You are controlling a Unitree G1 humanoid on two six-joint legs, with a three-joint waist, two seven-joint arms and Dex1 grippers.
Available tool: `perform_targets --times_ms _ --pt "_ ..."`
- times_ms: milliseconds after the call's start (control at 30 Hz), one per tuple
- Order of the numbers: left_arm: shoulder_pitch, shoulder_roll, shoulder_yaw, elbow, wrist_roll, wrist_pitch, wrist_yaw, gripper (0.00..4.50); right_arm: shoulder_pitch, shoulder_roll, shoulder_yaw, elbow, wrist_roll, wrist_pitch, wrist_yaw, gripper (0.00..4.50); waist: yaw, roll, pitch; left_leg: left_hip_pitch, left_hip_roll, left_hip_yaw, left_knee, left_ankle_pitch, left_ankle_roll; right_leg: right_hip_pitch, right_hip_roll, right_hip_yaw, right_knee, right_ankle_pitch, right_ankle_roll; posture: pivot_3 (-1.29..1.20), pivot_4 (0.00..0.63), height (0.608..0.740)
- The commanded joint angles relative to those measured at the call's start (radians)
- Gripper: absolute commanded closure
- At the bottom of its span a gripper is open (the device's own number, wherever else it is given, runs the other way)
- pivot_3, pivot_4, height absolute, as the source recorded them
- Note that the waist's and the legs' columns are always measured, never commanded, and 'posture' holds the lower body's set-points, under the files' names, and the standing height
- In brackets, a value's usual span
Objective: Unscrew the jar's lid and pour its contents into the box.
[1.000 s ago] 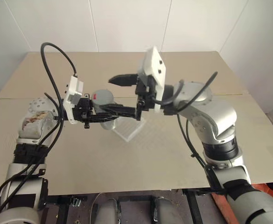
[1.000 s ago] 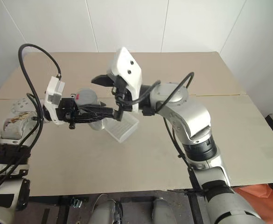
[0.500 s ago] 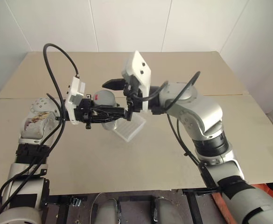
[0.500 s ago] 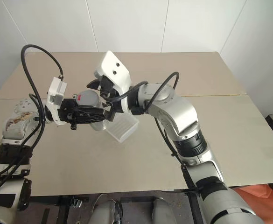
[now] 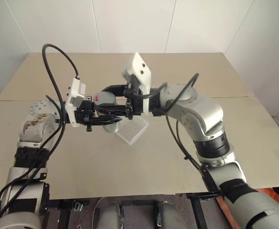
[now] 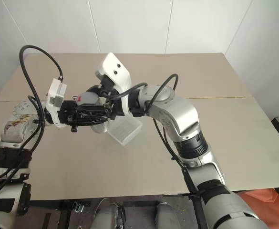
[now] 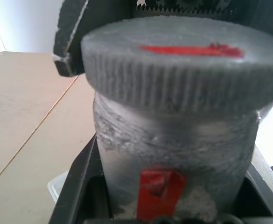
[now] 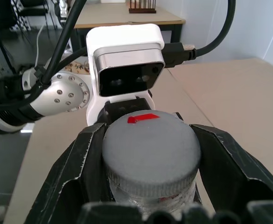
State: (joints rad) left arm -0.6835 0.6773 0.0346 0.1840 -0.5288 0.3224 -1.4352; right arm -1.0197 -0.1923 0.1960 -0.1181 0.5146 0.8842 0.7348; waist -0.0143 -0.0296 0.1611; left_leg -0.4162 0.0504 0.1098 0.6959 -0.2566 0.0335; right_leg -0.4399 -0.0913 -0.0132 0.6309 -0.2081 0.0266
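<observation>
The silver-grey jar (image 7: 173,140) with a red mark on its side is held upright above the table, and my left gripper (image 5: 111,117) is shut on its body. The ribbed round lid (image 8: 150,149), with a red mark on top, sits on the jar. My right gripper (image 5: 114,99) reaches in from the right and is shut on the lid, with a black finger (image 8: 80,168) pressed against each side. The clear plastic box (image 5: 133,130) lies on the table just below and to the right of the jar. The contents are hidden inside the jar.
The beige table (image 5: 177,157) has a seam (image 5: 234,97) running across it behind the arms. White walls stand beyond its far edge. Black cables loop (image 5: 53,67) above my left wrist.
My right gripper moved left over the jar and closed its open fingers on the lid. The left gripper and the jar stayed still.
</observation>
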Motion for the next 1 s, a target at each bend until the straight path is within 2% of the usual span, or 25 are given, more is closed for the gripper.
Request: perform_targets --times_ms 33,167,233,433,567,633,700,733,767,933,1000 --pt "0.017 0.006 -0.001 -0.042 0.006 -0.029 -0.014 2.57 -0.078 0.004 -0.177 0.013 0.1 0.065 -0.061 1.74 0.0 0.0 0.0 0.0 0.0 0.0 0.0 0.0 0.0 0.0 0.0 0.0 0.0 0.0 0.0 0.0 0.15 0.74" --pt "0.019 0.005 0.002 -0.041 0.008 -0.035 -0.011 2.57 -0.067 -0.043 -0.256 0.011 0.136 0.102 -0.091 1.74 0.005 0.0 0.0 0.0 0.0 0.0 0.0 0.0 0.0 0.001 0.0 -0.001 -0.001 0.0 0.0 0.0 0.15 0.74" --pt "0.02 0.002 0.013 -0.039 0.011 -0.042 0.009 2.57 -0.007 -0.101 -0.25 -0.031 0.075 0.04 -0.111 1.74 0.005 0.0 0.0 0.0 0.0 0.0 0.0 0.0 0.0 0.001 -0.001 0.0 -0.001 0.0 0.0 0.0 0.15 0.74" --pt "0.057 0.009 0.065 -0.065 0.032 -0.076 0.12 2.57 0.366 -0.368 -0.166 -0.133 -0.156 -0.123 -0.122 1.74 0.009 0.0 0.0 -0.001 -0.001 0.0 0.0 -0.001 0.001 0.001 -0.001 0.0 -0.002 0.0 0.001 0.0 0.15 0.74" --pt "0.074 0.002 0.079 -0.078 0.068 -0.112 0.204 2.57 0.542 -0.406 -0.136 -0.102 -0.209 -0.194 -0.11 1.74 -0.005 0.0 0.0 0.0 -0.001 0.0 0.0 0.0 0.0 -0.001 0.0 0.001 -0.004 0.0 0.001 0.0 0.15 0.74" --pt "0.077 -0.006 0.074 -0.081 0.091 -0.129 0.244 2.57 0.588 -0.406 -0.123 -0.079 -0.223 -0.231 -0.091 1.02 -0.009 0.0 0.0 0.002 -0.001 0.0 0.0 0.0 0.0 0.0 0.0 0.002 -0.003 0.0 0.001 0.0 0.15 0.74" --pt "0.079 -0.021 0.057 -0.089 0.137 -0.166 0.299 2.57 0.608 -0.401 -0.129 -0.06 -0.207 -0.26 -0.052 0.61 -0.008 0.0 0.0 0.002 -0.001 0.0 0.0 0.0 0.0 0.0 0.0 0.003 -0.002 0.0 0.001 0.0 0.15 0.74" --pt "0.08 -0.029 0.05 -0.09 0.157 -0.184 0.321 2.57 0.61 -0.403 -0.126 -0.052 -0.21 -0.265 -0.043 0.17 -0.007 0.0 0.0 0.002 -0.001 0.0 0.0 0.0 0.0 0.0 0.0 0.003 -0.002 0.0 0.001 0.0 0.15 0.74" --pt "0.08 -0.04 0.044 -0.093 0.178 -0.198 0.351 2.57 0.612 -0.413 -0.121 -0.044 -0.216 -0.275 -0.025 0.04 -0.004 0.0 0.0 0.002 -0.001 0.0 0.0 0.0 0.0 0.0 0.0 0.003 -0.002 0.0 0.001 0.0 0.15 0.74" --pt "0.078 -0.074 -0.001 -0.073 0.33 -0.334 0.484 2.57 0.6 -0.483 -0.14 -0.068 -0.202 -0.269 0.065 0.04 0.01 0.0 0.0 0.002 -0.001 0.0 0.0 0.0 0.001 0.001 -0.001 0.002 -0.004 0.0 0.001 0.0 0.15 0.74" --pt "0.062 -0.094 -0.009 -0.053 0.382 -0.388 0.55 2.57 0.572 -0.519 -0.171 -0.099 -0.14 -0.207 0.12 0.04 0.015 0.0 0.0 0.001 -0.001 0.0 0.001 -0.001 0.001 0.001 -0.001 0.002 -0.005 0.0 0.001 0.0 0.15 0.74"
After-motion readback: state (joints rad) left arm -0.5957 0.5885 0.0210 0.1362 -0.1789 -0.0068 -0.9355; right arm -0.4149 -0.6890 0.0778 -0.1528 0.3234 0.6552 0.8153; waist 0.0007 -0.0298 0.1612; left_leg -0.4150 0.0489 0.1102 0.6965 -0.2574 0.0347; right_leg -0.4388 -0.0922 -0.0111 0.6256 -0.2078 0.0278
